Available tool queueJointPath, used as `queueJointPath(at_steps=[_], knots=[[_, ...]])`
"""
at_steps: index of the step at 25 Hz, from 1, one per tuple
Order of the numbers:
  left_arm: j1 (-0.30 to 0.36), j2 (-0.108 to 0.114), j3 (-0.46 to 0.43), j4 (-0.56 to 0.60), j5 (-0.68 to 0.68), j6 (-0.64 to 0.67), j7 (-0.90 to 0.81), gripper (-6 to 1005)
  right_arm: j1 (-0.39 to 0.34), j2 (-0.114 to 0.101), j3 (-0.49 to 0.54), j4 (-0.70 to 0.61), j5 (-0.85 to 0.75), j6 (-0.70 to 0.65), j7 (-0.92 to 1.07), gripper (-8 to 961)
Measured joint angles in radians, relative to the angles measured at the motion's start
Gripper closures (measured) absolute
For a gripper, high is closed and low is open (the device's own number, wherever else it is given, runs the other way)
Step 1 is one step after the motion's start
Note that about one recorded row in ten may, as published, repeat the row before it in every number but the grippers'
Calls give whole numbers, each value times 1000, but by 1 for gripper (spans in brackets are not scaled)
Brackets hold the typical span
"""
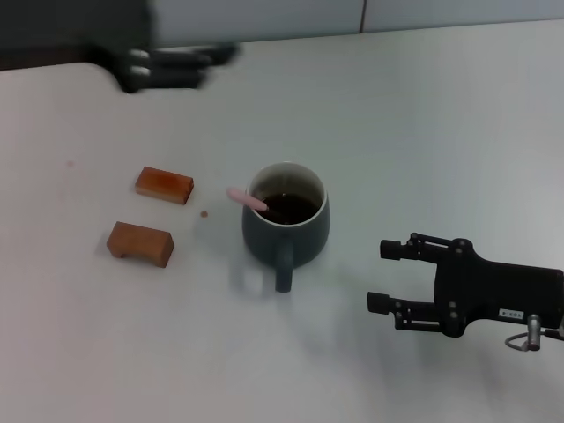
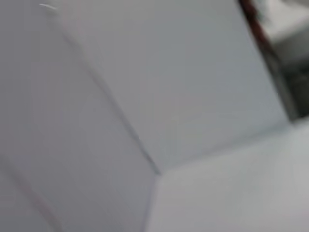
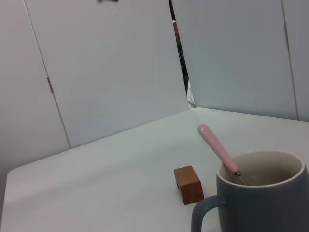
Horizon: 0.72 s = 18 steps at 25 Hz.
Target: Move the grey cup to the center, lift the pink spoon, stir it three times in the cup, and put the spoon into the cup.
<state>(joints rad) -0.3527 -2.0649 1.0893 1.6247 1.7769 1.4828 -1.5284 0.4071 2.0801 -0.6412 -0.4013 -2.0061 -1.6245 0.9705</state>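
The grey cup point(image 1: 286, 220) stands near the middle of the white table, handle toward me, dark liquid inside. The pink spoon point(image 1: 248, 200) rests in it, its pale handle leaning out over the left rim. From the right wrist view the cup point(image 3: 263, 203) and the spoon point(image 3: 217, 150) show close by. My right gripper point(image 1: 384, 276) hovers to the right of the cup, open, holding nothing. My left gripper point(image 1: 220, 55) sits far back at the table's left rear; its fingers are blurred.
Two brown wooden blocks point(image 1: 165, 184) point(image 1: 140, 243) lie left of the cup; one block point(image 3: 188, 184) shows in the right wrist view. White wall panels stand behind the table. The left wrist view shows wall panels and part of the table.
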Motion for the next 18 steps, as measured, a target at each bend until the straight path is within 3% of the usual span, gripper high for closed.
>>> queueJointPath(at_steps=[1,5,9,18], knots=[[30,1,-57,-53,-63,11,44,349,-1,0,3,-1,0,-1,-2,166],[99,1,-153,-261,-135,42,203,274,-3,0,11,-4,4,-11,-13,165],[135,1,-177,-477,-170,92,350,221,0,0,12,-5,8,-19,-14,165],[152,-5,-171,-877,-206,164,628,221,-4,2,15,-7,59,-53,-57,166]])
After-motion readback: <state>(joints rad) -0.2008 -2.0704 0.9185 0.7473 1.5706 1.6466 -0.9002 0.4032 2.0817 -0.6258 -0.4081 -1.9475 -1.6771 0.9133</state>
